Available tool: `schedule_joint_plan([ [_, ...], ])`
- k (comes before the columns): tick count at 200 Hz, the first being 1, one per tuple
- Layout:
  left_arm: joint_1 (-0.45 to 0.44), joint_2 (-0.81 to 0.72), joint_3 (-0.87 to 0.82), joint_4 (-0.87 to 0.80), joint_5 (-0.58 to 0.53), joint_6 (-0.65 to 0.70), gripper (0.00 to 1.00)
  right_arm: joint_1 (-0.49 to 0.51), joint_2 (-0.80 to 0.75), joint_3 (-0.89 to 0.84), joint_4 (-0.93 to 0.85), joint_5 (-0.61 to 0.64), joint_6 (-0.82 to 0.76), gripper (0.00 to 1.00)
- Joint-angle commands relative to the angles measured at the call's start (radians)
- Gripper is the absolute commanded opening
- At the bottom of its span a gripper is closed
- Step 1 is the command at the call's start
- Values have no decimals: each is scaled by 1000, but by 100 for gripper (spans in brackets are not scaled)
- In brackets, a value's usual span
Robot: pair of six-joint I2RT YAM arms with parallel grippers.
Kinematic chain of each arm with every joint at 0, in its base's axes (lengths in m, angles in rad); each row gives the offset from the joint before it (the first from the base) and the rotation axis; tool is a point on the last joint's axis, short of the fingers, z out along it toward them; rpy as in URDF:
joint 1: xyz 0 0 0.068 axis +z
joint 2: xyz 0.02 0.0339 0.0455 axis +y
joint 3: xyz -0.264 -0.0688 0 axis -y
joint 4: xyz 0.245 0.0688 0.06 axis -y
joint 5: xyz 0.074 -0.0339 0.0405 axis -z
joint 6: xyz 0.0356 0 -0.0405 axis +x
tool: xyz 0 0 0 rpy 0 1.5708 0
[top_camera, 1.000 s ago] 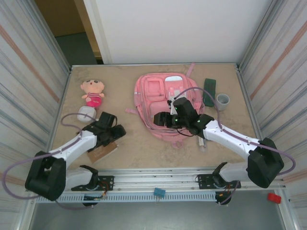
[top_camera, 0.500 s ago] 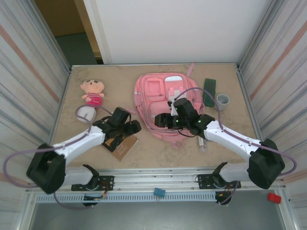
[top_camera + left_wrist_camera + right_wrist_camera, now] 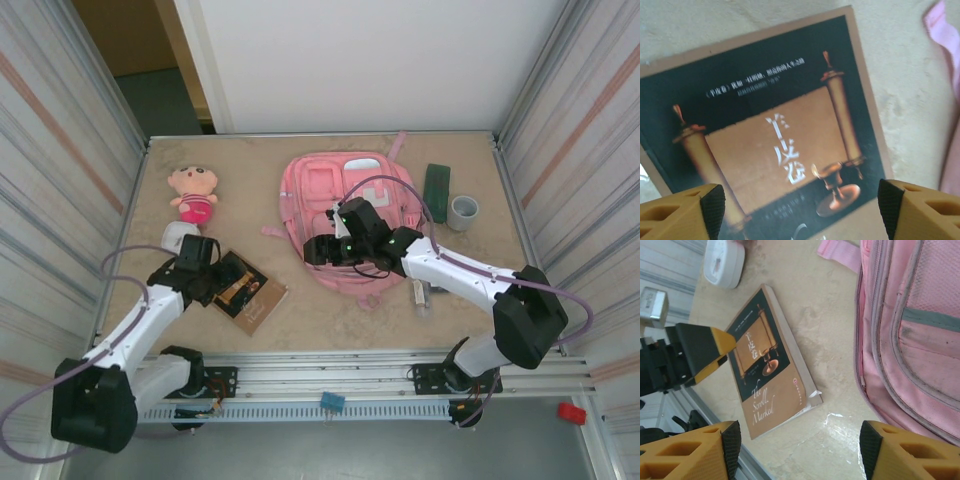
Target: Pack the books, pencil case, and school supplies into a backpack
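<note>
we've got the book (image 3: 252, 293) lying flat on the table (image 3: 330, 320) just left of the backpack (image 3: 322, 190), left gripper (image 3: 800, 205) right over it, jaws wide, nothing held, right gripper (image 3: 797, 440) open and empty too, raised by the backpack's near-left edge, pencil case (image 3: 436, 186) on the table at the backpack's far right

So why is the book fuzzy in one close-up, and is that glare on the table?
Left wrist view: the book is very close, so its lettering looks soft. Right wrist view: sharper, and yes, a bright glare patch on the table by the book's corner.
</note>
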Motion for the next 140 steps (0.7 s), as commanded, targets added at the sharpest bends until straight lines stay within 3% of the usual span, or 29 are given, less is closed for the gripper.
schedule_joint_plan([
  [1, 18, 117, 31, 71, 28, 132, 81, 0, 11, 21, 0, -24, -9, 65],
  [29, 8, 274, 95, 158, 71, 165, 82, 0, 3, 6, 1, -13, 2, 65],
  [82, -25, 425, 196, 245, 87, 183, 81, 9, -4, -4, 3, -6, 12, 66],
  [140, -18, 239, 237, 141, 121, 208, 82, 44, 125, 109, -79, -47, -14, 65],
])
